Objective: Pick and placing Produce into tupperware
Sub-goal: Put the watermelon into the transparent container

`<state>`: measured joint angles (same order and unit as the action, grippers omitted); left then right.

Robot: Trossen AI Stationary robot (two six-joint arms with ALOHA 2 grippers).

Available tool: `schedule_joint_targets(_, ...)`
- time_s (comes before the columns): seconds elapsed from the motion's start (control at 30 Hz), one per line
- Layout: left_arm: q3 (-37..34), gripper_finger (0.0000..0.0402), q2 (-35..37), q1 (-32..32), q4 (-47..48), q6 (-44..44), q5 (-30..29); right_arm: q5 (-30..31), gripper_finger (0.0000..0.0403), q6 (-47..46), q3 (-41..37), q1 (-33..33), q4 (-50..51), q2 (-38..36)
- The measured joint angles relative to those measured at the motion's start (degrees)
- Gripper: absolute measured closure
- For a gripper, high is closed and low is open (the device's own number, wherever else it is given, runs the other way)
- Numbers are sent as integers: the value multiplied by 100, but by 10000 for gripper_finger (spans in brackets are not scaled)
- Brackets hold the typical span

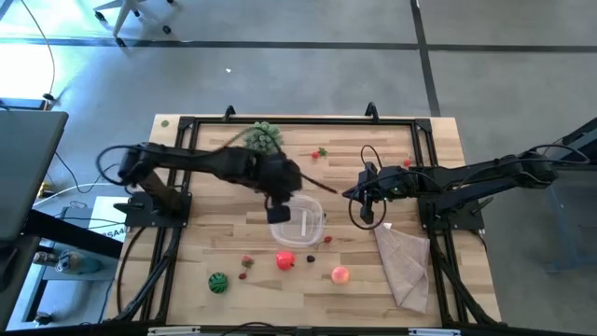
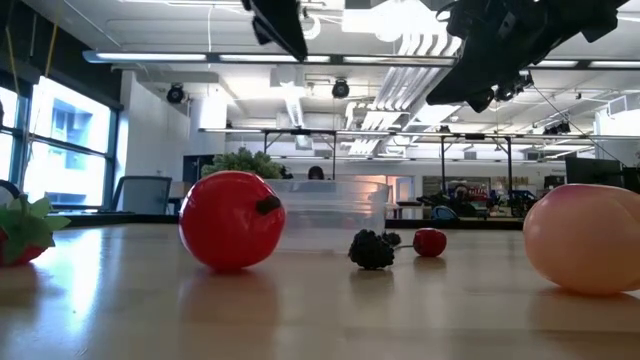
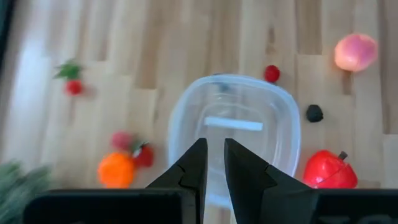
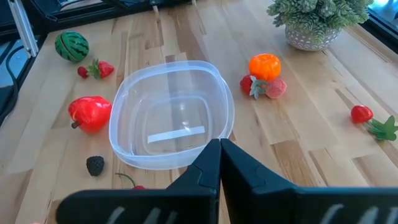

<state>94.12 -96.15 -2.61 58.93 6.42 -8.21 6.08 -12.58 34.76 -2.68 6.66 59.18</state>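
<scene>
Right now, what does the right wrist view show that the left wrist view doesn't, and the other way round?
Only the right wrist view shows the green watermelon and the potted plant clearly. Only the left wrist view shows the pink peach. Both show the empty clear container, the red apple, the orange, the black berry, and each arm's own pincer, the left part open and the right shut.

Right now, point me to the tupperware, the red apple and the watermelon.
tupperware [image 4: 132, 104]: right wrist view, on its near-left rim.
red apple [image 4: 89, 113]: right wrist view, middle of its body.
watermelon [image 4: 71, 46]: right wrist view, centre of its striped skin.
</scene>
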Motion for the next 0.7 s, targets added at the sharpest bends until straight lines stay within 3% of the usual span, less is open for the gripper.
schedule_joint_targets(0.3, -4, 355, 524, -4, 915, 408, -816, -1, 403, -51, 0, 0, 92, 0)
schedule_joint_targets(0.5, -96, 355, 553, -215, 1178, 588, -785, -1, 403, -82, 0, -1, 113, 0)
schedule_joint_targets(0.7, -987, 355, 769, -528, 926, 837, -476, -1, 403, -90, 0, -2, 172, 0)
